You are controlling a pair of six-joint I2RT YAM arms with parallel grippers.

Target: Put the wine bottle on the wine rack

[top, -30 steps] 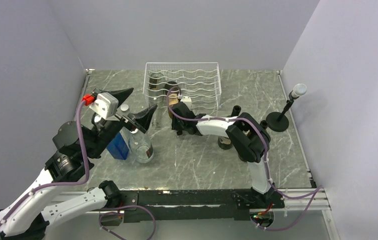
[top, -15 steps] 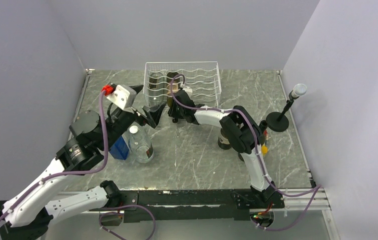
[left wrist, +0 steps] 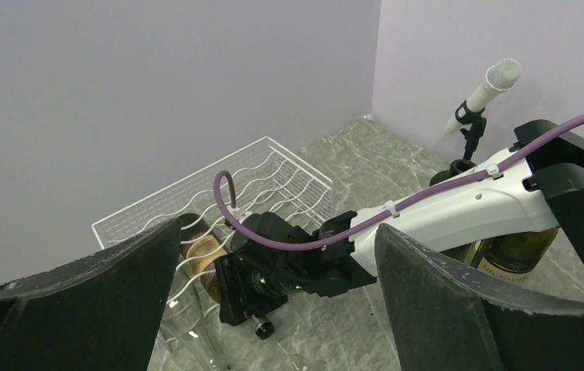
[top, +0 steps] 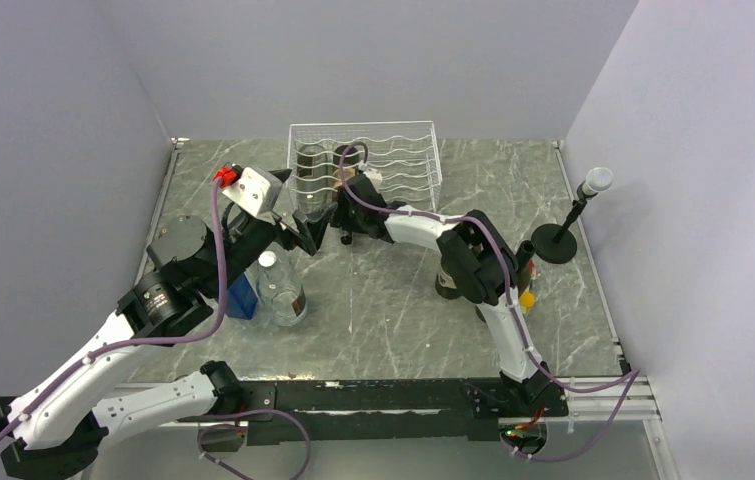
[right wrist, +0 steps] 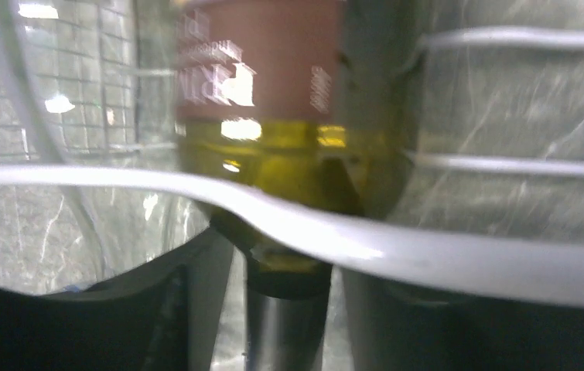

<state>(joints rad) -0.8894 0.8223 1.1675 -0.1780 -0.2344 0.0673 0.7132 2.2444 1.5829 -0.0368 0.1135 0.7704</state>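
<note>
The white wire wine rack (top: pixel 393 160) stands at the back middle of the table and also shows in the left wrist view (left wrist: pixel 273 174). The wine bottle (top: pixel 344 168), olive glass with a brown label (right wrist: pixel 257 69), lies in the rack's second cradle from the left, neck toward me. My right gripper (top: pixel 346 203) reaches into the rack front, its fingers (right wrist: pixel 196 270) close on both sides of the bottle's neck (right wrist: pixel 287 317). My left gripper (top: pixel 303 228) is wide open and empty, just left of the right wrist (left wrist: pixel 273 267).
A clear glass bottle lies in the leftmost cradle. A clear plastic bottle (top: pixel 281 290) and a blue box (top: pixel 241 297) stand under my left arm. Another dark wine bottle (top: pixel 450 283) stands by the right arm. A microphone stand (top: pixel 556 240) is at the right.
My right gripper has pushed the wine bottle farther back into the rack. My left arm has moved slightly forward and right, its open gripper still near the rack's front.
</note>
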